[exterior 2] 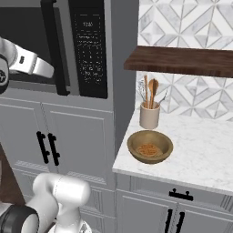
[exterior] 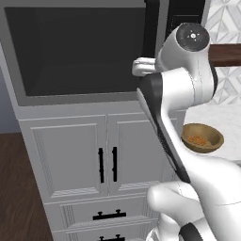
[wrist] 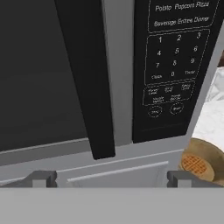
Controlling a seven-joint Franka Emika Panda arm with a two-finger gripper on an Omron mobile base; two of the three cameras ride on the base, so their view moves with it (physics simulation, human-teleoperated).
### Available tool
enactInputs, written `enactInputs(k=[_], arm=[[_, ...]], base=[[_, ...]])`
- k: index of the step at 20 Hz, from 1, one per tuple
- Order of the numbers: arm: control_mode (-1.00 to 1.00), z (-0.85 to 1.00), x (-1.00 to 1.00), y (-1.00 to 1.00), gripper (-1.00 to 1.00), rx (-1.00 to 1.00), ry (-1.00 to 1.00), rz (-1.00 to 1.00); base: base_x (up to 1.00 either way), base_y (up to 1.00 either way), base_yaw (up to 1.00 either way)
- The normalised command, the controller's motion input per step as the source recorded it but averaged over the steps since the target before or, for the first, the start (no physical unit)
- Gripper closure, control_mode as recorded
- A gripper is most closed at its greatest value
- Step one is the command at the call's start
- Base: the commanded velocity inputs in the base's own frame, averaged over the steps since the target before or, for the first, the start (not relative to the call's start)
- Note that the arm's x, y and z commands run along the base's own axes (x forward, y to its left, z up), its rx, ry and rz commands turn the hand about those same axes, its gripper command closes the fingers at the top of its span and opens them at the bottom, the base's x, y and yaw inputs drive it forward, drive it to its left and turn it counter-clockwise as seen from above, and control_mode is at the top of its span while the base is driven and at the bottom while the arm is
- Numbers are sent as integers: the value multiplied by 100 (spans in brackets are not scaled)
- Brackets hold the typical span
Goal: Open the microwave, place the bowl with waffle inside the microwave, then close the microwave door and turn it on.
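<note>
The microwave has its door closed, and its dark glass window faces me. The long black bar handle runs down the door's right side, next to the black keypad panel. My gripper is open, fingertips wide apart, just in front of the handle's lower end and holding nothing. In the right base view the gripper is close to the handle. The brown bowl with waffle sits on the marble counter to the microwave's right; the same bowl is partly behind my arm.
A cream utensil holder with wooden spoons stands behind the bowl. A dark wooden shelf hangs above the counter. Grey cabinet doors with short black handles lie below the microwave, with drawers under them.
</note>
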Motion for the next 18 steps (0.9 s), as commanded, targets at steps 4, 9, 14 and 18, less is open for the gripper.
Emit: enactInputs(k=[4,9,14,18], arm=[[-100,-32,49,-4,-100,-6,0,-1],[-100,-22,40,-16,-100,0,0,0],[-100,-9,35,0,-100,-3,-3,0],[-100,-16,35,0,-100,-8,-3,0]], base=[[0,0,0],[0,0,0],[0,0,0],[0,0,0]])
